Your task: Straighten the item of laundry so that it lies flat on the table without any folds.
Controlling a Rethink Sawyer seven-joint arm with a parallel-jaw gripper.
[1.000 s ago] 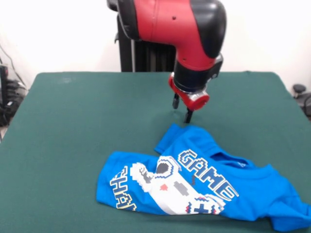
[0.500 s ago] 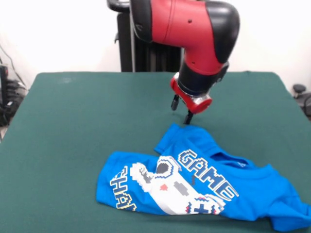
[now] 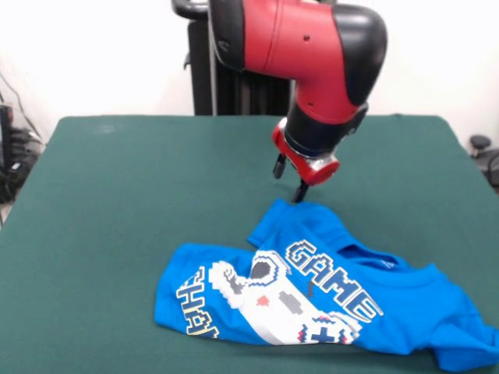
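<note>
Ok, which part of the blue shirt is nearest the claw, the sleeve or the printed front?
The folded sleeve flap at the T-shirt's far edge: the claw hangs just above its tip, while the controller print lies nearer the camera.

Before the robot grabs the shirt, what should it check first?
1. Shirt flat: not ok, it lies folded and rumpled.
2. Gripper open: ok, both fingers are apart.
3. Gripper empty: ok, nothing between the fingers.
4. Gripper near cloth: ok, it hangs just above the shirt's far edge.
5. Table has bare room to spread: ok.
6. Shirt fully on the table: cannot tell, its near end reaches the picture's edge.
</note>
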